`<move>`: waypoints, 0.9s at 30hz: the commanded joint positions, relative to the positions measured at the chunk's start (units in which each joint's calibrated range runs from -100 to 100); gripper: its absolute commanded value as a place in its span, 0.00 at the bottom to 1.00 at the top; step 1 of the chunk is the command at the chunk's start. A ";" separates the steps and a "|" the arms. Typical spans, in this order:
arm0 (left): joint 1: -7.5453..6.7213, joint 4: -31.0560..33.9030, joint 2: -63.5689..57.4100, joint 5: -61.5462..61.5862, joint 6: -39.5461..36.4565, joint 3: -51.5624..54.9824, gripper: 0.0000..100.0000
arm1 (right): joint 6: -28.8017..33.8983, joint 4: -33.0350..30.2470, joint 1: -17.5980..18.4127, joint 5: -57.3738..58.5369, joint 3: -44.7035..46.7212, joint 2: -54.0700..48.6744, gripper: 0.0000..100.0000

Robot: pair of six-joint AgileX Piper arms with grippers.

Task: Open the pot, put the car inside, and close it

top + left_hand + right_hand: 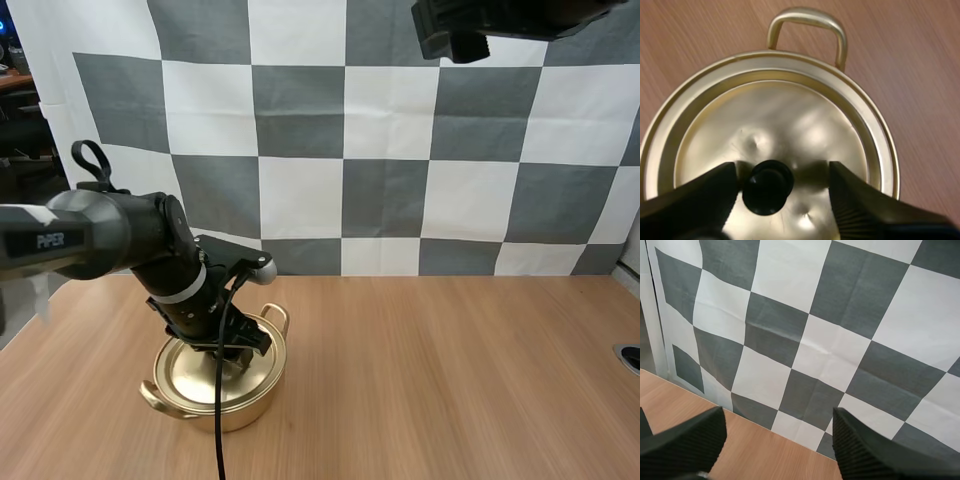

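The pot (238,408) sits on the near left of the table (450,380), with its lid (790,120) seated on the rim. In the high view my left arm (150,245) covers the middle of the lid, and I cannot make out the knob there. The left wrist view gives me the black knob (768,186) at the lid's middle, though my own fingers (695,197) hide the lid's nearest part. Pot and lid are shiny gold, and the lid is dented around the knob. One looped handle (807,22) sits at the far right and another (155,398) at the near left.

My left gripper (782,172) stands spread astride the knob, one finger just beside it, the other farther off. My right gripper (779,415) is spread too, holding nothing, above the table's far edge. A dark part of my right arm (480,25) is cut off high at the far right.
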 commanded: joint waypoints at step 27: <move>0.09 0.18 -24.59 5.95 -12.94 -22.40 0.00 | 0.47 0.19 -0.05 0.00 0.26 0.20 1.00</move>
